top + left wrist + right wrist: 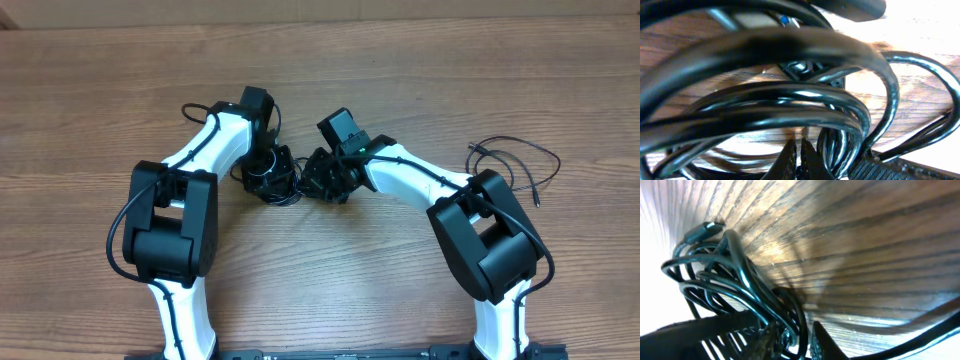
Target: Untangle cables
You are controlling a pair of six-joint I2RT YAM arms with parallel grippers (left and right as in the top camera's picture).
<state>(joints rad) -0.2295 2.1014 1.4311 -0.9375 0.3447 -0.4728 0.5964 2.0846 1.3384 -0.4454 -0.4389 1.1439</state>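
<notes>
The cables [284, 184] lie as a tight black bundle at the middle of the wooden table, with both grippers meeting at it. My left gripper [266, 168] is at the bundle's left side. In the left wrist view its fingertips [800, 150] are pressed together, with glossy loops of cable [790, 100] arching over and around them and nothing seen between the tips. My right gripper [320, 178] comes in from the right. Its jaws [794, 340] are partly open at several strands of the bundle [735, 275]. A plug end [702, 230] sticks out at the top of the bundle.
A separate thin black cable [515, 160] lies in loose loops on the table to the far right, behind the right arm's elbow. A pale wall edge runs along the back of the table [400, 60].
</notes>
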